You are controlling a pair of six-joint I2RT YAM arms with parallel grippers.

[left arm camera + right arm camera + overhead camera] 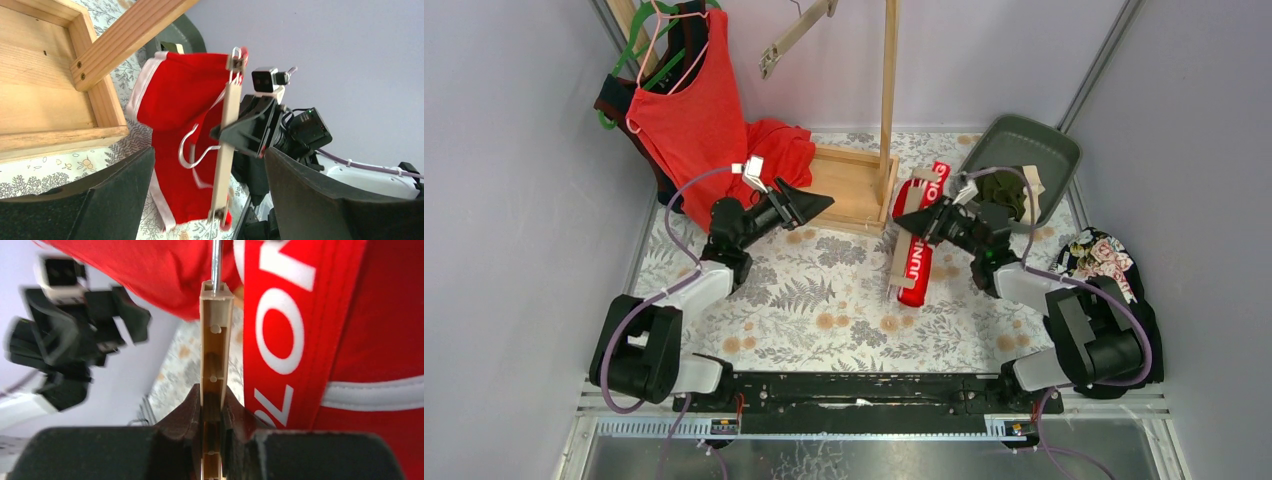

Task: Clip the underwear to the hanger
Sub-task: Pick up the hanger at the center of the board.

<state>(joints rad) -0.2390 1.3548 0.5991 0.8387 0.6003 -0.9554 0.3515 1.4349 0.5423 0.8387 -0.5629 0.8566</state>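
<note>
Right gripper [212, 407] pinches the tan hanger [216, 340] bearing red briefs [175, 100] (white-lettered waistband [280, 325]); left gripper [807, 200] gapes.

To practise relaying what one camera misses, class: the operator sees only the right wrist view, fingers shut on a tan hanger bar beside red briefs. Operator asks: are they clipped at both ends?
Observer: Yes, the left wrist view shows the red briefs held by clips at both ends of the hanger.
Operator: The other pair?
Observer: The olive briefs lie in the gray bin.
Operator: The other arm?
Observer: The left gripper is open, near the wooden stand.
</note>
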